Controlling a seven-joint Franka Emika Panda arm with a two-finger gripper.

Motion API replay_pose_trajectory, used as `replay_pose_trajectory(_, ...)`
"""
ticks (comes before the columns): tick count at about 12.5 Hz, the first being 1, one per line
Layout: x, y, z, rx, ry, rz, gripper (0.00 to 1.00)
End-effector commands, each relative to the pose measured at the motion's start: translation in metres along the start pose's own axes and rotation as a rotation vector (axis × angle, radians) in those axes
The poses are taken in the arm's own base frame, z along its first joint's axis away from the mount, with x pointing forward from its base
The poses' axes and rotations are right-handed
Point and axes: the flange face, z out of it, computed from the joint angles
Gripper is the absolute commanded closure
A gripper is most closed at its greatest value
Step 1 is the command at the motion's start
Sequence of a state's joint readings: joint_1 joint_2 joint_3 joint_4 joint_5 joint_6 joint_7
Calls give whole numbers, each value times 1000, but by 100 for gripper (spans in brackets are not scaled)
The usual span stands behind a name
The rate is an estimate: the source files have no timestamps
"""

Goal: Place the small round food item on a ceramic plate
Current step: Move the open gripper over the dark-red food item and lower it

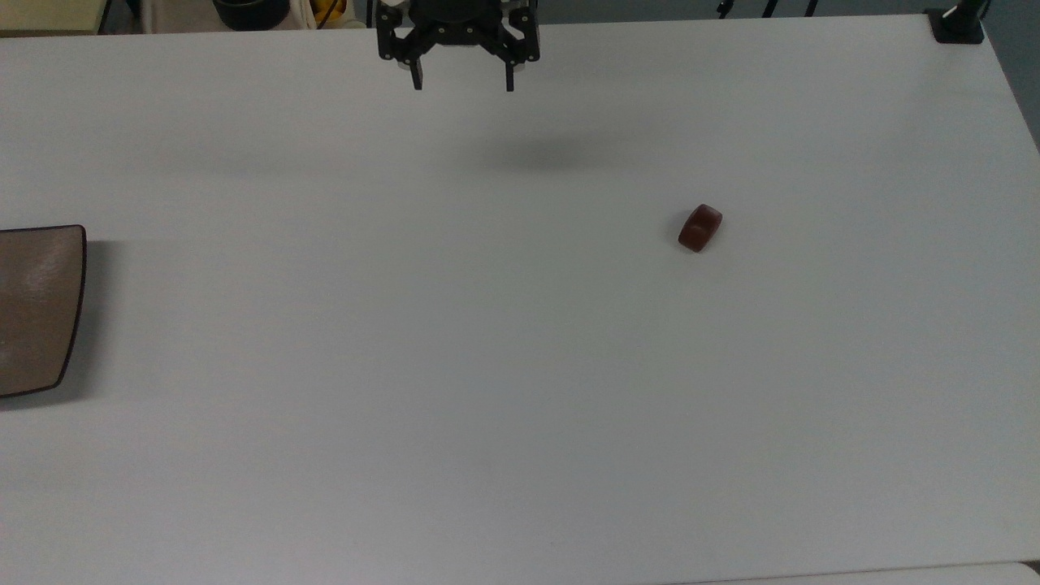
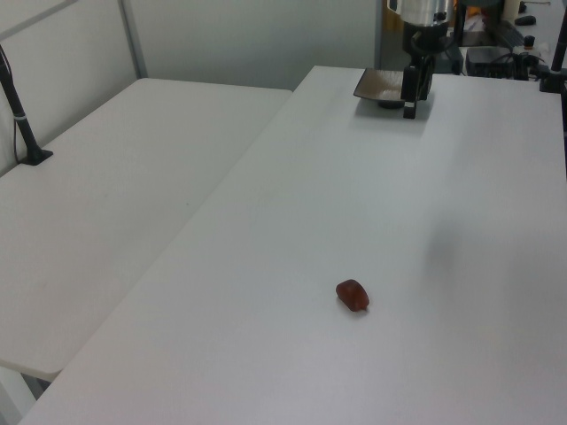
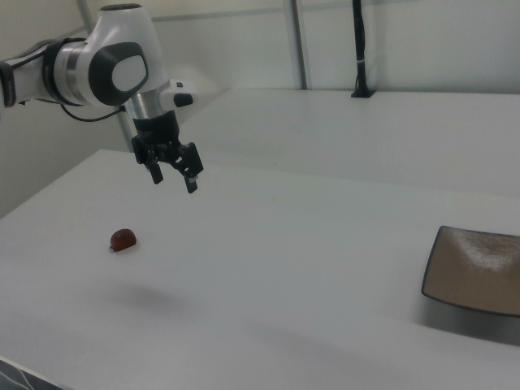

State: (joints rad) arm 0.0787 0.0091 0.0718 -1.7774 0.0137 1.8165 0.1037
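The small round food item (image 1: 699,227) is a glossy reddish-brown lump lying on the white table, right of centre in the top view; it also shows in the left view (image 2: 353,295) and the right view (image 3: 123,239). The brown ceramic plate (image 1: 36,309) sits at the top view's left edge, far from the food (image 3: 478,269) (image 2: 378,86). My gripper (image 1: 463,84) hangs open and empty above the table near the top view's upper edge, well to the left of the food (image 3: 175,182) (image 2: 410,104).
A second white table (image 2: 106,186) adjoins on the left view's left. A black clamp post (image 1: 959,20) stands at the top view's upper right corner. Dark items (image 1: 250,11) lie beyond the far edge.
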Motion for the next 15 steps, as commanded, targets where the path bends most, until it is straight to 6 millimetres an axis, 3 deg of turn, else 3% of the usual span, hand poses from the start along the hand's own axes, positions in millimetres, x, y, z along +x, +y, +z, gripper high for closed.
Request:
replay_pose_trajectory(1,-1,-30,0,17,2,20,0)
replay_pose_trajectory(7,-5,-84,17,31,-30,58,0)
replay_pose_trajectory(9,5,-99,28,44,-13,98,0)
replay_pose_trajectory(13,15,-115,54,59,-8,179,0)
replay_pose_trajectory(15,22,-127,57,107,9,243,0)
